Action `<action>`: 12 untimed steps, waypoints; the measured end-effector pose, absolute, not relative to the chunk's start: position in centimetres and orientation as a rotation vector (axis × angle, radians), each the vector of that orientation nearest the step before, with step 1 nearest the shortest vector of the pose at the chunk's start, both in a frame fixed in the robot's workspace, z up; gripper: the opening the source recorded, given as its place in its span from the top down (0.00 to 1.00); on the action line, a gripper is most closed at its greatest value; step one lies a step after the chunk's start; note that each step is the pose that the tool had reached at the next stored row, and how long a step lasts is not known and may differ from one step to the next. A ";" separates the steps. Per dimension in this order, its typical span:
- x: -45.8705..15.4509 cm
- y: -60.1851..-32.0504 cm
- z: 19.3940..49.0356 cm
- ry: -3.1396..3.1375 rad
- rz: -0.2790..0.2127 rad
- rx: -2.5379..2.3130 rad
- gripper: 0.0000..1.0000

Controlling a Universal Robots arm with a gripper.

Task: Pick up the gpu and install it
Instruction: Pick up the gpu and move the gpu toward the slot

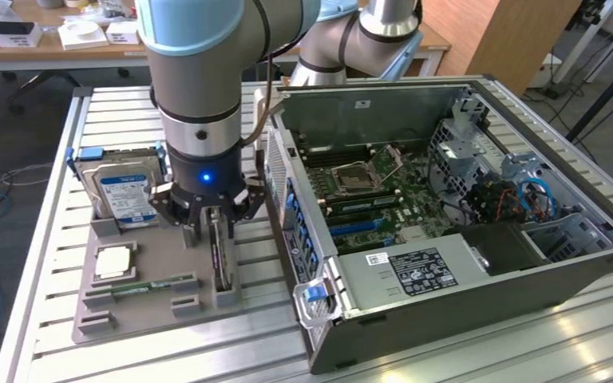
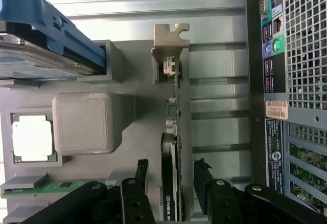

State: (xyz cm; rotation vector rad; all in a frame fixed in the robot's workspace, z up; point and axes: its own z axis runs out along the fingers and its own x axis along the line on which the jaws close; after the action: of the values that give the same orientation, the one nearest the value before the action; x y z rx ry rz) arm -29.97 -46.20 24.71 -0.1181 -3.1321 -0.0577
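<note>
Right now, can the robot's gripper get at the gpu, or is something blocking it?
Probably yes. The gripper is right over the gpu, which stands on edge in the gray tray, with one finger on each side. The hard drive and computer case sit off to the sides.

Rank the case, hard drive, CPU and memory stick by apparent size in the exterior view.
Largest to smallest:
case
hard drive
CPU and memory stick look close: one squarer, one longer and thinner, so unranked.
</note>
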 end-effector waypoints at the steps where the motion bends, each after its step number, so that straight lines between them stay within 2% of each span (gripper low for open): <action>1: -30.0 -46.2 24.6 -3.132 -0.058 -0.118 0.51; 12: -30.0 -46.2 24.1 -3.132 -0.058 -0.118 0.51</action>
State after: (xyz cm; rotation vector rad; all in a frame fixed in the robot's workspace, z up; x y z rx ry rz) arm -29.98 -46.20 24.08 -0.1181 -3.1321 -0.0577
